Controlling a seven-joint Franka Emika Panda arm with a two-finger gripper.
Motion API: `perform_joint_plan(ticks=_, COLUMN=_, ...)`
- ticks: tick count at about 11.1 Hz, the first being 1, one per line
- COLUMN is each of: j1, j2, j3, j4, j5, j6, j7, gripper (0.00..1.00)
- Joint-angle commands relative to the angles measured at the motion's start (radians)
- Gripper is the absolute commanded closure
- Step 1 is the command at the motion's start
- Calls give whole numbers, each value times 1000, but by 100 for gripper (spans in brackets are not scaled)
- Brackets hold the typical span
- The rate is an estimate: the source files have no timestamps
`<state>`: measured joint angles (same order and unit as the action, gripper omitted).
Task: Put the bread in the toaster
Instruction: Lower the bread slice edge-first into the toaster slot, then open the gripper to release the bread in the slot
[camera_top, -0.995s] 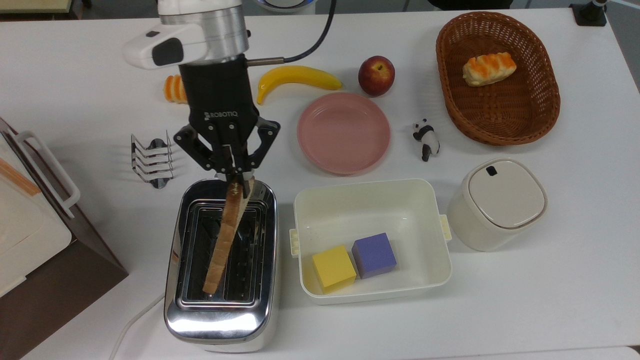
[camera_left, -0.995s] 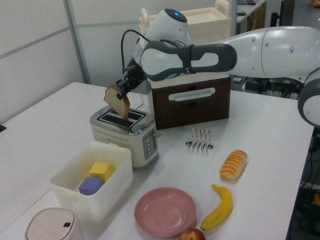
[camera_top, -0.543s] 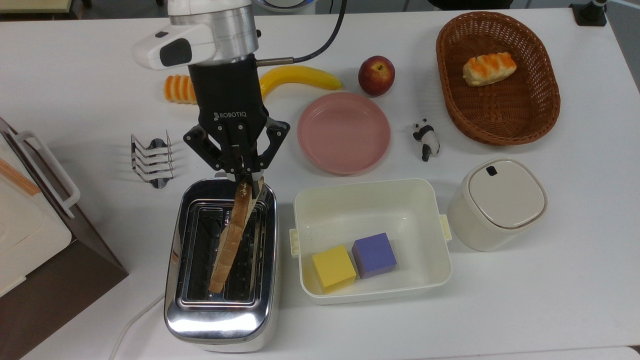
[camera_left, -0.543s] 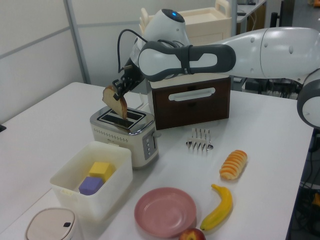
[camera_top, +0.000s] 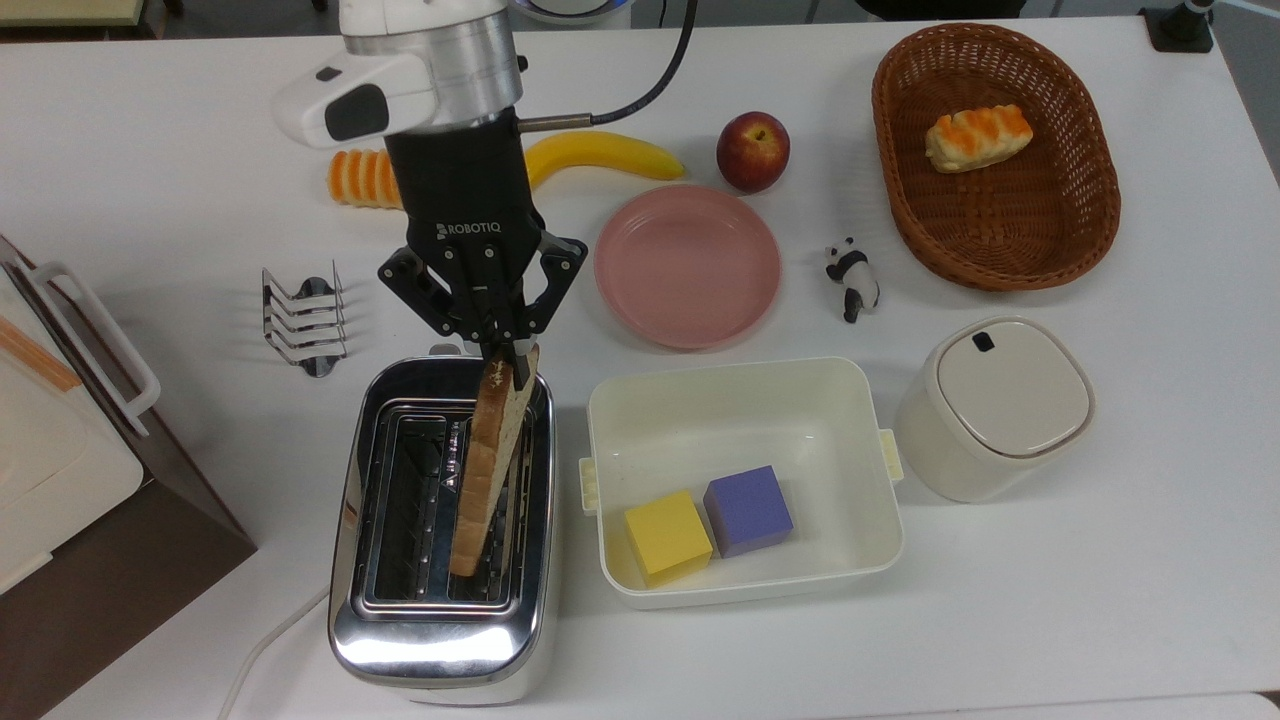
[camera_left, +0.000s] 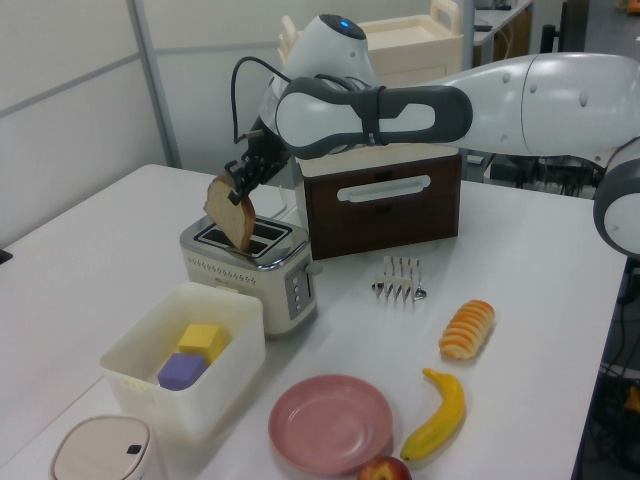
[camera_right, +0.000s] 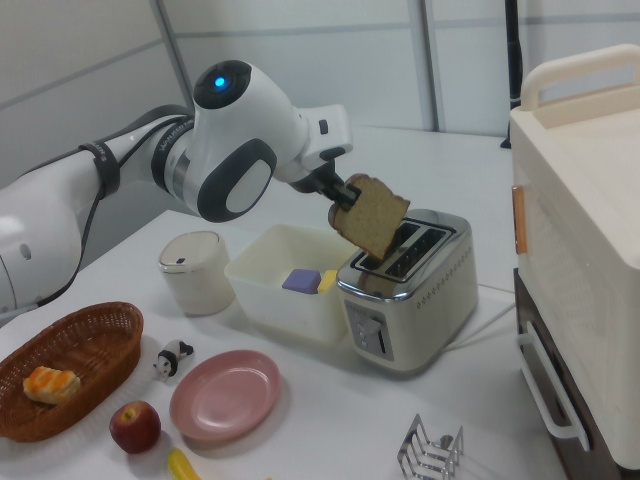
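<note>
— Where is the bread (camera_top: 489, 465)?

— Pinched by its upper corner in the gripper (camera_top: 513, 364), fingers clamped on it. It hangs tilted above the toaster (camera_top: 440, 610), over the slot on the top view's right.

— Is it in the slot?

— Its lower edge seems to sit at the slot mouth in the left view, though I cannot tell whether it has entered.

— And nearby?

— A tub (camera_top: 850, 400) with a yellow cube (camera_top: 667, 537) and a purple cube (camera_top: 748, 510) stands just beside the toaster; the toast rack (camera_top: 303, 321) is on the other side.
</note>
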<state>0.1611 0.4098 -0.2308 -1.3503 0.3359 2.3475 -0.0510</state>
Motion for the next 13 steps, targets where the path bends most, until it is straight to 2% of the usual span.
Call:
perform_joint_plan(ticks=1, j1=0, j2=4, j3=-24, j4=14, j5=18, j6=-133, j7=-41, gripper=100)
perform_joint_plan(ticks=4, j1=-11, j2=4, j3=-25, j4=10, j5=34, j6=-189, j7=-46, gripper=98)
perform_joint_plan(ticks=5, j1=-12, j2=10, j3=-27, j4=1, j5=70, j6=-175, j7=-38, gripper=18)
perform_joint_plan(ticks=6, j1=-11, j2=14, j3=-30, j4=0, j5=86, j6=-131, j7=-35, gripper=0)
perform_joint_plan(ticks=9, j1=-11, j2=6, j3=-47, j4=11, j5=87, j6=-102, j7=12, gripper=0)
perform_joint_plan(ticks=11, j1=-3, j2=-37, j3=-45, j4=1, j5=72, j6=-112, j7=17, gripper=0)
perform_joint_plan(ticks=12, j1=-2, j2=-80, j3=-45, j4=-35, j5=40, j6=-149, j7=37, gripper=0)
perform_joint_plan(ticks=13, j1=1, j2=-127, j3=-44, j4=-70, j5=-25, j6=-245, j7=66, gripper=0)
